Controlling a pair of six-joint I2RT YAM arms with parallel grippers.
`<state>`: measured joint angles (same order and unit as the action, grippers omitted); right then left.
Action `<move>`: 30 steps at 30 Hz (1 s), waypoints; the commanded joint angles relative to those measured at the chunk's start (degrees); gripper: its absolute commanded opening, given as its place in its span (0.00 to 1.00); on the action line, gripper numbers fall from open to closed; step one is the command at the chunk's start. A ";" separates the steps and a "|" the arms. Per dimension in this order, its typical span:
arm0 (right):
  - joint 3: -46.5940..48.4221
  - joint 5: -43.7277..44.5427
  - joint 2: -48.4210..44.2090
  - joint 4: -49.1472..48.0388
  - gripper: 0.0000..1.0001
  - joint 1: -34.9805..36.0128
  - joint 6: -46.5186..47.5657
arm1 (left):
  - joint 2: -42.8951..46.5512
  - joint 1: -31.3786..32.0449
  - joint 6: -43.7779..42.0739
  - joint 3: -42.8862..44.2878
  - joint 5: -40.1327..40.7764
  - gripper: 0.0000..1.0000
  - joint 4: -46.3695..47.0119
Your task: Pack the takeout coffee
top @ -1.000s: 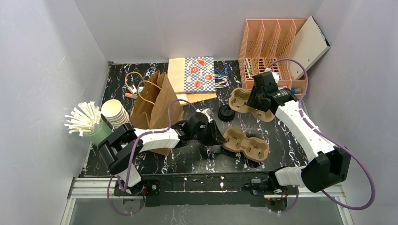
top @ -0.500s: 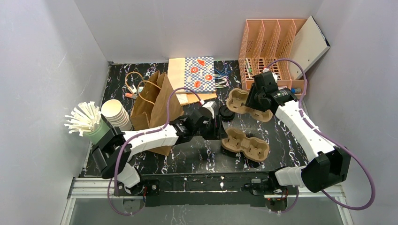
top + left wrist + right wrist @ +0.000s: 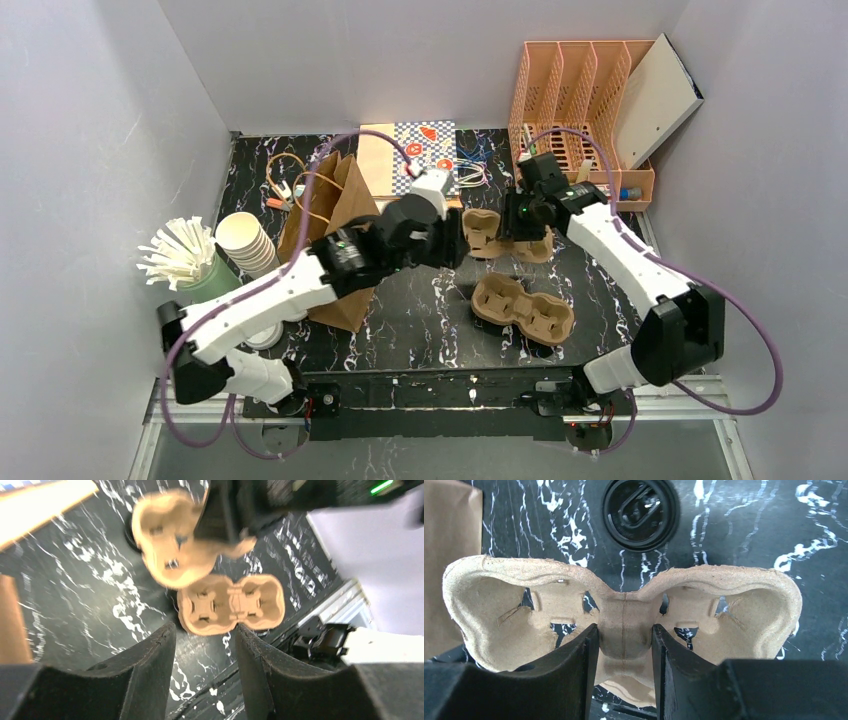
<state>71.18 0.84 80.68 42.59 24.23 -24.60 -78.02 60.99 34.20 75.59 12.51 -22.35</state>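
Right gripper (image 3: 624,635) clamps the centre bridge of a pulp carrier (image 3: 499,610) above the far middle of the table (image 3: 420,325), left gripper (image 3: 205,630) gapes empty, and the takeout coffee (image 3: 255,337), seemingly one white lid half-hidden near the left edge, should be light, crushable paper best taken by its sidewall

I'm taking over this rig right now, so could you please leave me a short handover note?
Right tool: shut on the middle bridge of a pulp cup carrier, lifted off the table.
Left tool: open, empty, in the air, facing the second carrier lying on the table.
Brown paper bag stands at left; loose black lid lies on the table.
Done: one carrier picked up.
Left: both carriers are empty; no lidded coffee is clearly in view; nothing packed.
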 commanded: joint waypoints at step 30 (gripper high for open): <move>4.74 5.00 4.94 5.57 0.88 32.17 -7.73 | 11.83 -1.58 -9.61 21.33 33.18 0.45 -28.46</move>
<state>78.08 4.23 93.23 43.94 54.63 -23.97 -67.57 59.70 25.06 98.10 43.16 -52.23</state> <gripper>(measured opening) 0.911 0.443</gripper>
